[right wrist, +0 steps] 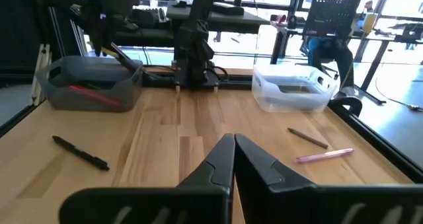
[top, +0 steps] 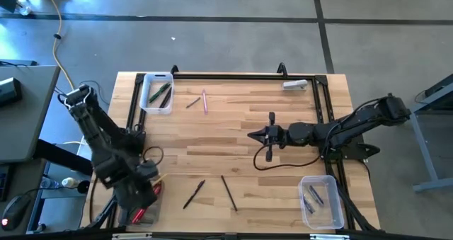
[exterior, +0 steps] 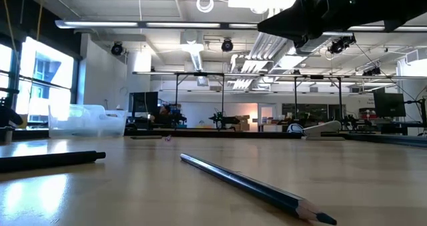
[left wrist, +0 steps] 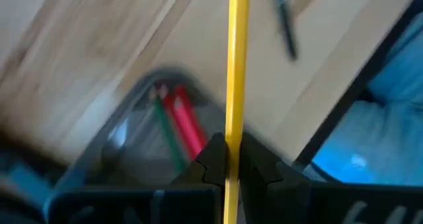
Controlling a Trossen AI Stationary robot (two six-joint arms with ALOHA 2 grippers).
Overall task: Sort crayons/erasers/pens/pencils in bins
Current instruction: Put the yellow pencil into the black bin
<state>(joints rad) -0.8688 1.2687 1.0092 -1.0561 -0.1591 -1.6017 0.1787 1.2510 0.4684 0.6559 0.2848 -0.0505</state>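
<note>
From above, your left gripper (top: 157,180) hung at the table's (top: 241,137) near-left corner, closed on a yellow pencil (top: 158,178) above the grey-tinted bin (top: 145,204) that held red sticks. Your right gripper (top: 251,134) reached over the middle of the boards, fingers shut with nothing between them. A white-rimmed bin (top: 158,93) with green sticks sat at the far-left corner, a clear bin (top: 322,201) with grey sticks at the near-right. A grey stick (top: 192,103) and a pink stick (top: 204,102) lay beside the white-rimmed bin; a black pen (top: 194,193) and a dark pencil (top: 228,192) lay along the near edge.

At table height, you saw the dark pencil (exterior: 257,188) lying nearest, the black pen (exterior: 50,160) to its left.

Through the left wrist, the fingers (left wrist: 215,159) pinched the yellow pencil (left wrist: 236,72) upright over the grey bin (left wrist: 125,128), red and green sticks (left wrist: 178,125) inside.

Through the right wrist, the fingertips (right wrist: 228,151) met, empty; the black pen (right wrist: 80,152), grey stick (right wrist: 307,137) and pink stick (right wrist: 324,156) lay ahead.
</note>
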